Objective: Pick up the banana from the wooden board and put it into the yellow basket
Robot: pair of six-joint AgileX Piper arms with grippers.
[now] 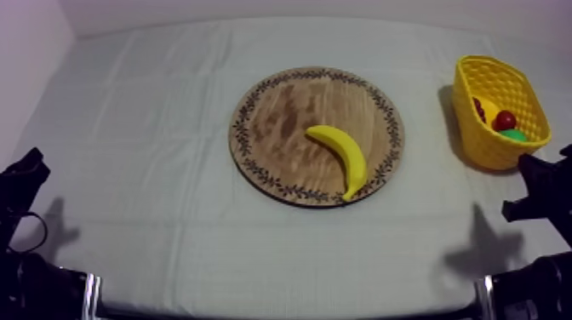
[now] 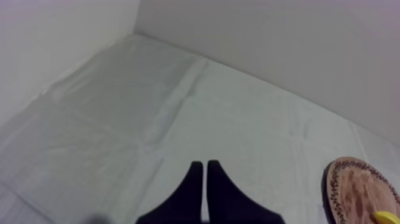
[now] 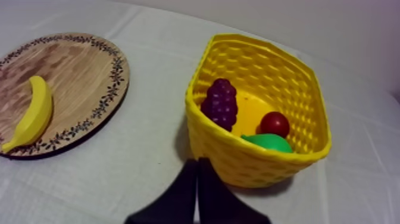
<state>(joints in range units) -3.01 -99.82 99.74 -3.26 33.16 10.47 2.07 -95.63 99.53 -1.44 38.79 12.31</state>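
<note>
The left wrist view's edge crops the wooden board (image 2: 357, 190) and most of the banana (image 2: 388, 217). The yellow basket (image 3: 250, 158) half hides the pear (image 3: 268, 143).

Table (image 1: 128, 255), covered by a grey-white cloth (image 1: 153, 128). Directly on it: one round wooden board (image 1: 281, 128), centre. One yellow basket (image 1: 478, 140), right side, well apart from the board.

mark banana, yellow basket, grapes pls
banana (image 1: 343, 150), top view, middle of its curve.
yellow basket (image 3: 256, 158), right wrist view, near outer wall.
bunch of grapes (image 3: 219, 104), right wrist view, centre of the bunch.
</note>
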